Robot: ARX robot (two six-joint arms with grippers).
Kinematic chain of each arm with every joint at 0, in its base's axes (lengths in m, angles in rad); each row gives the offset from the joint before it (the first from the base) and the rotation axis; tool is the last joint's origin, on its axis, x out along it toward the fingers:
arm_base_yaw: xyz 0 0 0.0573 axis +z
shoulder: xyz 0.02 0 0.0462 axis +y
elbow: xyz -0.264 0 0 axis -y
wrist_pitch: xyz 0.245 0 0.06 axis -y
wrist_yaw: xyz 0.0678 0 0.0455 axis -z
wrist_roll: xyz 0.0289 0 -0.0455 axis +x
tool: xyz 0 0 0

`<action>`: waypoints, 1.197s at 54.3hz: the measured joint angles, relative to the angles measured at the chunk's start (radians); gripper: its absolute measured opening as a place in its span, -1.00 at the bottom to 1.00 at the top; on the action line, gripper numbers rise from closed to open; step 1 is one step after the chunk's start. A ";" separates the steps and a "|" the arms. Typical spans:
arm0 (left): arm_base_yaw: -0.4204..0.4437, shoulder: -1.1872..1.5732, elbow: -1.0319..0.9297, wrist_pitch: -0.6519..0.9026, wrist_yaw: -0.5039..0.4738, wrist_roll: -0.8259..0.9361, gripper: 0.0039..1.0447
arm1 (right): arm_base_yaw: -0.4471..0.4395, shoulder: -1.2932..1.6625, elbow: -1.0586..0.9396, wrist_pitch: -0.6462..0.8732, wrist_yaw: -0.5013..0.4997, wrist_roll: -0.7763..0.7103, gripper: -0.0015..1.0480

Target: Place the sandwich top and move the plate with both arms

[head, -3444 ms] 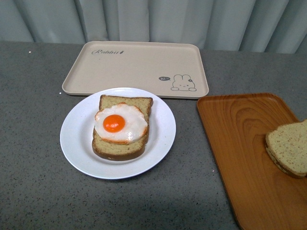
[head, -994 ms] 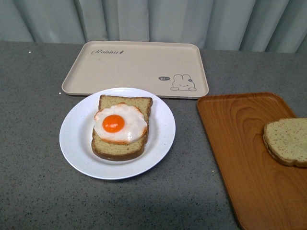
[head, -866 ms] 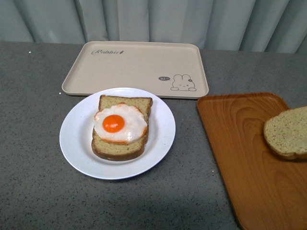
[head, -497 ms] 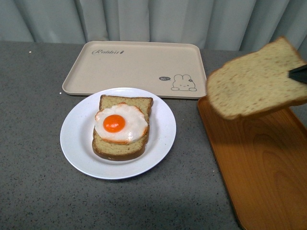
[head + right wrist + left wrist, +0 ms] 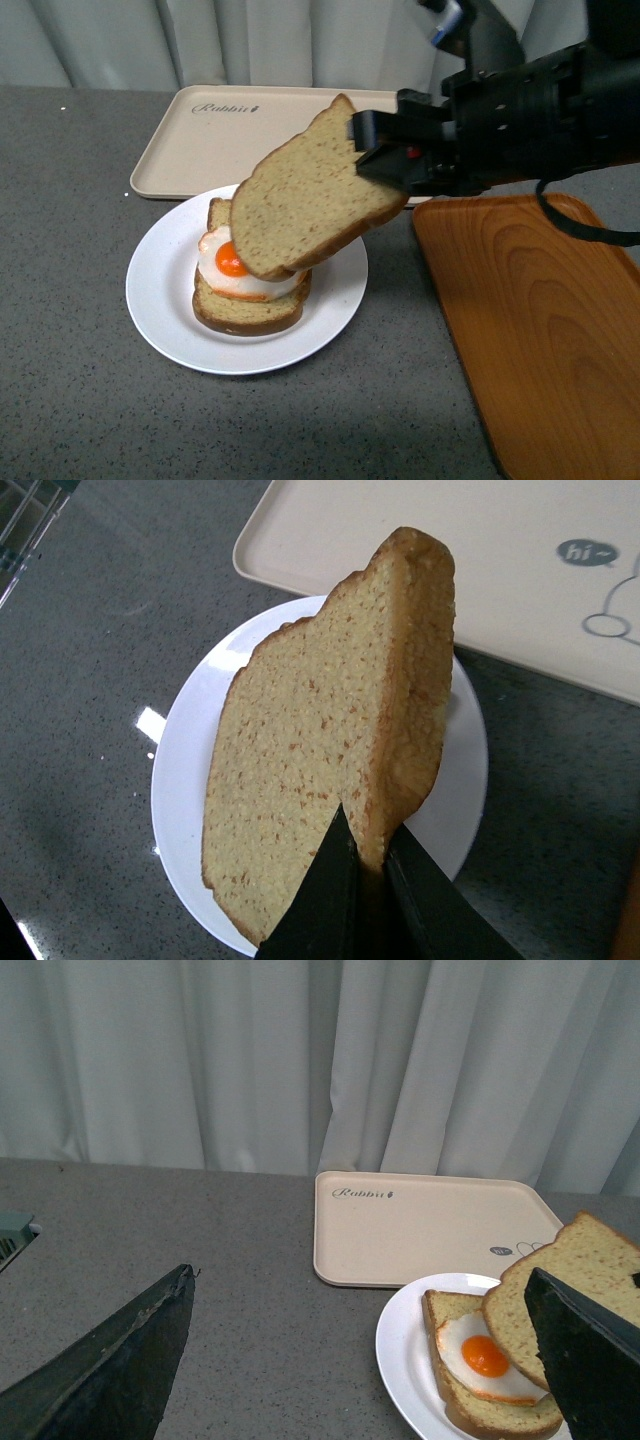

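Note:
The sandwich top (image 5: 310,195), a thick tan speckled slice, hangs tilted in the air over the white plate (image 5: 150,300). My right gripper (image 5: 362,150) is shut on its crust edge, reaching in from the right. In the right wrist view the fingers (image 5: 330,890) pinch the slice (image 5: 320,770) above the plate (image 5: 190,760). Below it on the plate lies a bread slice (image 5: 245,312) bearing a fried egg (image 5: 232,262), partly hidden by the held slice. My left gripper (image 5: 358,1276) stands open to the left of the plate (image 5: 400,1360), nothing between its fingers.
A beige rabbit-print tray (image 5: 250,130) lies behind the plate. An orange-brown wood-grain tray (image 5: 540,330) sits at the right, with nothing on it. Grey curtains hang behind the grey speckled table (image 5: 80,400).
My right gripper has lifted the sandwich top off the wood tray and carried it left, from above the tray to over the plate. The plate and egg slice have not moved.

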 joint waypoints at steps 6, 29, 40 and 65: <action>0.000 0.000 0.000 0.000 0.000 0.000 0.88 | 0.057 0.066 0.055 0.001 0.015 0.018 -0.94; 0.000 0.000 0.000 0.000 0.000 0.000 0.88 | 0.061 0.147 0.089 -0.017 0.071 0.002 -0.94; 0.000 0.000 0.000 0.000 0.000 0.000 0.88 | 0.053 0.150 0.073 -0.033 0.085 -0.010 -0.30; 0.000 0.000 0.000 0.000 0.000 0.000 0.88 | -0.097 -0.233 -0.241 0.101 0.307 -0.066 0.82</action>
